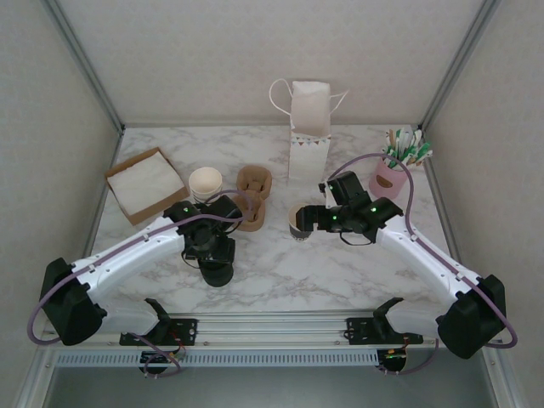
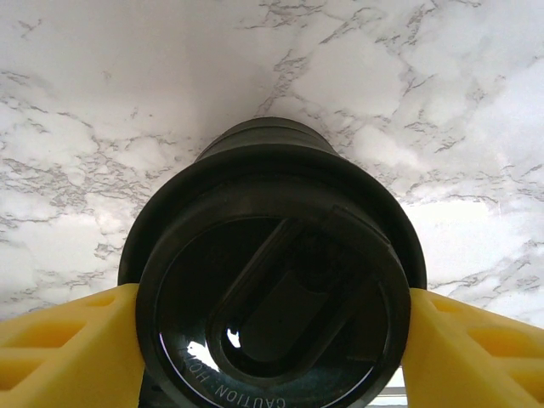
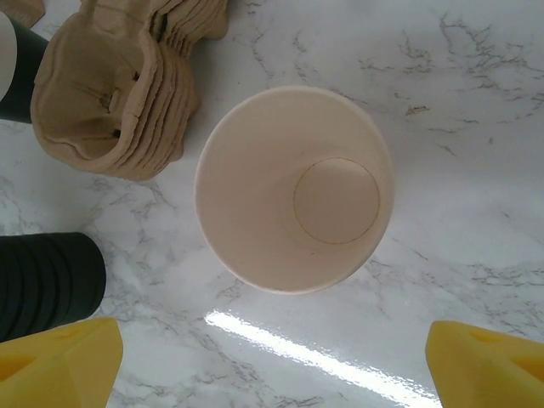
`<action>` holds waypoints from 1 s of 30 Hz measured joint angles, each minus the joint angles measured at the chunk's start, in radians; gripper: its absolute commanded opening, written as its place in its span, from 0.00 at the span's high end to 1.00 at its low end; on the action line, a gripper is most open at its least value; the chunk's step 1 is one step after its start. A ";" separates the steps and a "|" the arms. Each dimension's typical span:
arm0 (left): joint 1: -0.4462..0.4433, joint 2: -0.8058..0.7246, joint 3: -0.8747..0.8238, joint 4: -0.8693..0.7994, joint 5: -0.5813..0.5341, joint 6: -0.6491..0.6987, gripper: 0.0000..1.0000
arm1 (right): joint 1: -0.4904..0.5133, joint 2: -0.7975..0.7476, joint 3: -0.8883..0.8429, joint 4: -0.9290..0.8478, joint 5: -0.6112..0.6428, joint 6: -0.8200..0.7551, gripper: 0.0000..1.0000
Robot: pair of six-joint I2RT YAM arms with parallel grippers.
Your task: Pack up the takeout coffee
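here left claw (image 2: 272, 344) clamps black lid (image 2: 274, 285); right claw (image 3: 272, 361) gapes.

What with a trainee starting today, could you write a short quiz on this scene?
1. True or false: the cup in front of the right gripper has a lid on.
2. Pick one: the left gripper is clamped on A) a napkin, B) a black lid, C) a spoon.
3. Short answer: where on the table does the paper bag stand?

Key
1. False: the cup is open at the top and its bare inside shows.
2. B
3. At the far edge, near the middle.
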 measured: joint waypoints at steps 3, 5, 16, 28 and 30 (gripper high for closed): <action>0.001 -0.009 0.000 0.000 0.000 0.000 0.29 | 0.012 0.000 0.000 0.002 -0.019 0.009 0.09; 0.002 -0.013 0.000 0.000 0.000 0.000 0.29 | 0.021 0.001 0.000 0.011 -0.037 0.023 0.10; 0.006 -0.060 -0.030 0.010 0.018 -0.026 0.30 | 0.131 0.013 -0.141 0.254 -0.234 0.226 0.28; 0.010 -0.080 -0.068 0.034 0.051 -0.040 0.32 | 0.259 0.126 -0.299 0.660 -0.357 0.492 0.63; 0.010 -0.080 -0.071 0.037 0.053 -0.042 0.32 | 0.277 0.155 -0.311 0.726 -0.368 0.526 0.67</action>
